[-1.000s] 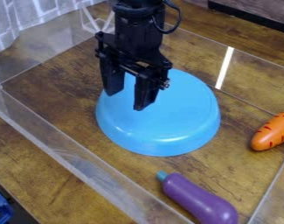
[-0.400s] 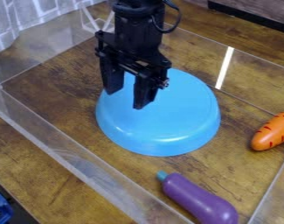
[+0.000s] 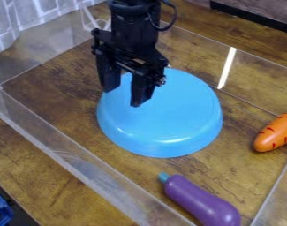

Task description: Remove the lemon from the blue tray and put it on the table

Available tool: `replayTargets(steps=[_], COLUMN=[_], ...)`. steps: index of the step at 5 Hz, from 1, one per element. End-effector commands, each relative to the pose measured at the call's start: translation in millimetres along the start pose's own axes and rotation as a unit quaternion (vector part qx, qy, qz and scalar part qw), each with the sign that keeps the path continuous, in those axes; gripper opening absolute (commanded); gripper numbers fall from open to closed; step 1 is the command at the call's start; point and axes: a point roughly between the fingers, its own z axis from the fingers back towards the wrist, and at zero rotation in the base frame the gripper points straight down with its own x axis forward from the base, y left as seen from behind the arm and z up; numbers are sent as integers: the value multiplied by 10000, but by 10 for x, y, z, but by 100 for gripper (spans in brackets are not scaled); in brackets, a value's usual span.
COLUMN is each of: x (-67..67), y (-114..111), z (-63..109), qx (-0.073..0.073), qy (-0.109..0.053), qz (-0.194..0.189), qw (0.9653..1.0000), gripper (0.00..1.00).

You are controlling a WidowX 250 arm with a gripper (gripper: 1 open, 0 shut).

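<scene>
Nearest us, well out in front of the fingers, we see a glossy purple toy eggplant with a blue-green end [image 3: 202,200], lying on the dark brown wood-grain table [image 3: 119,167]. Off to the right of the fingers in our view, and farther back than the eggplant, lies an orange toy carrot [image 3: 275,133]; neither is what we are after. Closer to the fingers, the large round sky-blue plastic tray [image 3: 163,129] spreads out below and to the right of them, its smooth near part showing nothing on it. Over its far left part hangs the black robot gripper [image 3: 123,92], its two fingers standing apart with blue showing between them, and we see nothing held there. We find no lemon anywhere in view; it may be behind the gripper's dark body, but we cannot tell. We judge that we are at the approach, with the grasp and the move to the table ahead of us. Next we need to find the lemon, centre the spread fingers around it, go down gently and close only once it sits between the pads. Coming down off-centre could roll it away or press on the tray; after a firm grip, we should lift past the rim before moving sideways.
</scene>
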Motion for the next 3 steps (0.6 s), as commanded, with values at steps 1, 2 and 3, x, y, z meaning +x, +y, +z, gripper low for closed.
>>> replayTargets(steps=[1, 2, 3], x=[40, 49, 58], y=[88, 109, 69], z=[87, 79, 72], qx=[40, 54, 36], qy=[-206, -222, -221], qz=[65, 58, 17], qw=[9998, 9997, 9997], gripper=[100, 100, 100])
